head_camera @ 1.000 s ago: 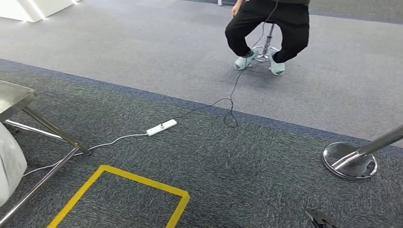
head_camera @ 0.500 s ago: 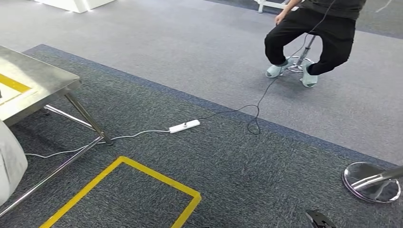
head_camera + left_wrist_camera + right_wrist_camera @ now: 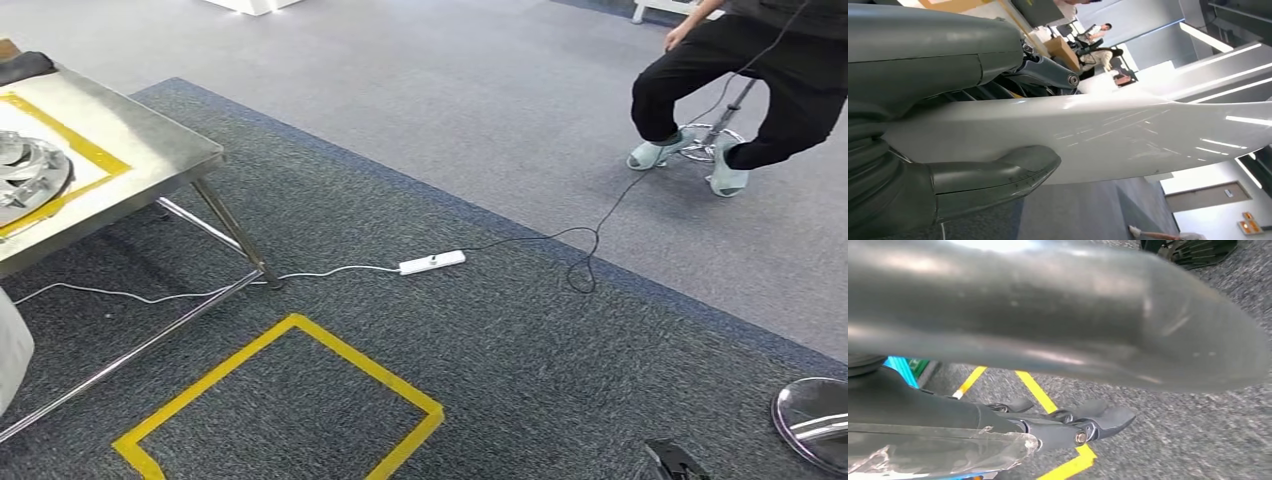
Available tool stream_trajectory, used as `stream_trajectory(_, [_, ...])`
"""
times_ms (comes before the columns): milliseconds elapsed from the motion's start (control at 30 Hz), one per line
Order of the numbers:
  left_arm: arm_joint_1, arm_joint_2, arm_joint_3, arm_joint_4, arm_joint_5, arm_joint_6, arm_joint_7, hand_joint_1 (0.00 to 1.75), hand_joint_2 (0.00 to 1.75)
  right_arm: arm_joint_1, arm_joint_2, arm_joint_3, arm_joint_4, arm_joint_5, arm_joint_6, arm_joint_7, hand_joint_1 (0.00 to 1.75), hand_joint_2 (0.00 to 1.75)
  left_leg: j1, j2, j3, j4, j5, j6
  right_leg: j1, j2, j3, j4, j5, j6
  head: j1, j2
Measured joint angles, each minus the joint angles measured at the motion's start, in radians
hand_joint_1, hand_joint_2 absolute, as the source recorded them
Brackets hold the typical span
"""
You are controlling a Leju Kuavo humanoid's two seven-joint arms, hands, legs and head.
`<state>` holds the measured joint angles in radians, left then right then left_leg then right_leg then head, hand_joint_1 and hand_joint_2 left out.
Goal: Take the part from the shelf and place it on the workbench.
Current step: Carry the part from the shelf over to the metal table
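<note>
The white curved part (image 3: 1128,135) sits clamped in the left hand (image 3: 948,125), thumb (image 3: 998,172) beneath it, darker fingers above. The right hand (image 3: 1068,422) holds nothing, fingers extended over the yellow floor tape (image 3: 1048,400). The steel worktop (image 3: 150,160) stands beside that tape.

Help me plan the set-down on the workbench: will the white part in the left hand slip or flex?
The white part looks glossy, with sharp light reflections, so it may slide in the left hand. Its broad, thin curved shape suggests a light shell that could flex slightly.
</note>
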<state>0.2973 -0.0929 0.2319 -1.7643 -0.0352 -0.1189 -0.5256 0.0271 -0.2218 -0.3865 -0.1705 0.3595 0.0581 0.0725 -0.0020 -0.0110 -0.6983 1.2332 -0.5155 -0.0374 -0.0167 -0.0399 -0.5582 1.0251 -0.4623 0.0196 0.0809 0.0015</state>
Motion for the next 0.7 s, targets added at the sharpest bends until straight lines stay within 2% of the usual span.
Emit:
stream_trajectory(67, [-0.001,0.000,0.000,0.000,0.024,-0.016,-0.003,1.75,1.75,-0.003,0.000,-0.004,0.000,0.002,0.000,0.002,0.00,0.00,-0.003,0.029,0.071,-0.133,0.061,0.007,0.003,-0.017,0.006,0.002,-0.005,0.006,-0.001,0.000])
stream_trajectory(133, [-0.003,0.000,-0.001,-0.001,0.051,-0.038,-0.010,1.75,1.75,-0.005,0.000,-0.009,0.000,0.005,0.001,0.009,0.00,0.00,-0.006,0.053,0.115,-0.220,0.082,0.017,0.009,-0.032,0.008,0.002,-0.010,0.015,0.000,0.000])
stream_trajectory(167, [-0.003,-0.001,-0.001,-0.001,0.061,-0.046,-0.014,1.75,1.75,-0.005,0.000,-0.011,0.000,0.006,0.002,0.013,0.00,0.00,-0.008,0.053,0.119,-0.233,0.080,0.022,0.011,-0.039,0.010,0.001,-0.012,0.021,0.002,0.000])
stream_trajectory(200, [-0.003,-0.001,0.000,-0.002,0.067,-0.051,-0.017,1.75,1.75,-0.006,0.000,-0.013,0.000,0.008,0.002,0.015,0.00,0.00,-0.007,0.043,0.118,-0.235,0.081,0.029,0.011,-0.047,0.013,-0.002,-0.012,0.026,0.003,0.000])
stream_trajectory(233, [-0.002,-0.002,0.000,-0.003,0.072,-0.054,-0.019,1.75,1.75,-0.008,0.000,-0.014,-0.001,0.008,0.003,0.016,0.00,0.00,-0.006,0.035,0.119,-0.238,0.083,0.034,0.010,-0.043,0.016,0.000,-0.016,0.032,0.005,0.000])
stream_trajectory(267, [-0.002,-0.002,0.000,-0.004,0.074,-0.055,-0.020,1.75,1.75,-0.009,0.000,-0.014,-0.001,0.009,0.003,0.017,0.00,0.00,-0.004,0.027,0.120,-0.240,0.085,0.040,0.009,-0.029,0.011,0.013,-0.026,0.038,0.006,0.000])
stream_trajectory(300, [-0.003,-0.004,0.001,-0.005,0.076,-0.056,-0.021,1.75,1.75,-0.010,0.000,-0.015,-0.001,0.010,0.004,0.017,0.00,0.00,-0.001,0.019,0.122,-0.243,0.087,0.046,0.007,-0.009,-0.004,0.048,-0.047,0.042,0.008,0.000])
stream_trajectory(367, [-0.005,-0.007,0.000,-0.006,0.077,-0.058,-0.021,1.75,1.75,-0.008,0.000,-0.017,-0.002,0.010,0.004,0.018,0.00,0.00,0.001,0.004,0.123,-0.243,0.087,0.053,0.006,0.028,-0.067,0.178,-0.110,0.048,0.010,0.000])
stream_trajectory(400, [-0.005,-0.008,0.000,-0.006,0.077,-0.058,-0.021,1.75,1.75,-0.006,0.001,-0.018,-0.001,0.010,0.004,0.018,0.00,0.00,0.001,-0.005,0.123,-0.243,0.087,0.054,0.006,0.034,-0.102,0.244,-0.134,0.049,0.011,0.000])
stream_trajectory(433, [-0.004,-0.009,0.000,-0.006,0.077,-0.059,-0.021,1.75,1.75,-0.004,0.002,-0.019,-0.001,0.010,0.004,0.019,0.00,0.00,0.001,-0.014,0.123,-0.243,0.087,0.054,0.006,0.036,-0.124,0.281,-0.140,0.050,0.011,0.000])
stream_trajectory(467, [-0.004,-0.009,0.000,-0.006,0.077,-0.059,-0.021,1.75,1.75,-0.004,0.002,-0.020,-0.001,0.010,0.004,0.019,0.00,0.00,0.001,-0.025,0.125,-0.243,0.086,0.054,0.006,0.037,-0.126,0.277,-0.124,0.050,0.011,0.000])
stream_trajectory(500, [-0.004,-0.009,0.000,-0.006,0.077,-0.061,-0.022,1.75,1.75,-0.004,0.003,-0.021,-0.001,0.011,0.004,0.019,0.00,0.00,0.002,-0.035,0.127,-0.243,0.086,0.053,0.005,0.040,-0.108,0.232,-0.090,0.049,0.011,0.000])
stream_trajectory(533, [-0.004,-0.009,0.000,-0.006,0.077,-0.063,-0.025,1.75,1.75,-0.004,0.002,-0.021,-0.001,0.011,0.004,0.019,0.00,0.00,0.002,-0.045,0.129,-0.242,0.085,0.051,0.002,0.051,-0.076,0.161,-0.050,0.049,0.011,0.000])
stream_trajectory(600, [-0.004,-0.009,0.000,-0.008,0.066,-0.065,-0.041,1.75,1.75,-0.005,0.003,-0.022,-0.002,0.014,0.004,0.017,0.00,0.00,0.001,-0.065,0.128,-0.238,0.083,0.042,-0.004,0.088,-0.017,0.036,-0.003,0.047,0.011,0.000])
stream_trajectory(633, [-0.004,-0.009,0.000,-0.009,0.055,-0.061,-0.051,1.75,1.75,-0.005,0.003,-0.022,-0.002,0.016,0.005,0.016,0.00,0.00,0.000,-0.073,0.126,-0.237,0.084,0.035,-0.005,0.100,-0.003,0.007,0.002,0.044,0.010,0.000])
stream_trajectory(667, [-0.004,-0.009,0.000,-0.011,0.041,-0.053,-0.060,1.75,1.75,-0.005,0.004,-0.022,-0.002,0.017,0.005,0.015,0.00,0.00,0.000,-0.082,0.123,-0.238,0.086,0.029,-0.004,0.102,0.001,-0.001,-0.001,0.038,0.010,0.000])
stream_trajectory(700, [-0.003,-0.010,0.000,-0.013,0.028,-0.042,-0.066,1.75,1.75,-0.006,0.004,-0.022,-0.002,0.018,0.005,0.013,0.00,0.00,0.002,-0.091,0.121,-0.240,0.089,0.023,-0.004,0.093,0.001,-0.001,0.001,0.031,0.010,0.000])
